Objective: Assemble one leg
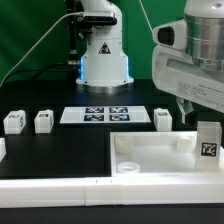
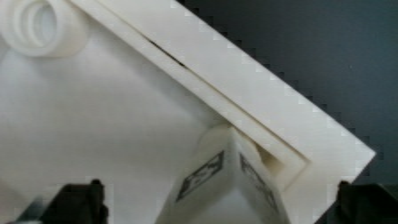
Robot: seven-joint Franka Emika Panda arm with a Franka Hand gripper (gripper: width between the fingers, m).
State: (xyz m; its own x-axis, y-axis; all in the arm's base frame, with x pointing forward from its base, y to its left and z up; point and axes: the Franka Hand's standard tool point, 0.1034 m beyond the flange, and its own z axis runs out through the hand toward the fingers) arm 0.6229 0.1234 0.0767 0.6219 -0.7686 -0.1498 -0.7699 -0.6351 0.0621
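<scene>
A leg (image 1: 207, 140), a small white block with a black-and-white tag, stands upright at the near corner of the large white tray-like part (image 1: 150, 158) on the exterior view's right. My gripper (image 1: 195, 112) hangs just above it. In the wrist view the leg (image 2: 231, 180) stands between the dark fingertips (image 2: 75, 200), with a gap on each side. The gripper (image 2: 221, 203) is open and touches nothing. The tray's rim (image 2: 231, 80) runs diagonally, and a round corner socket (image 2: 39, 30) shows.
Three more legs lie on the black table: two at the exterior view's left (image 1: 13, 121) (image 1: 43, 121) and one (image 1: 163, 118) behind the tray. The marker board (image 1: 105, 114) lies at the middle back. The robot base (image 1: 100, 55) stands behind it.
</scene>
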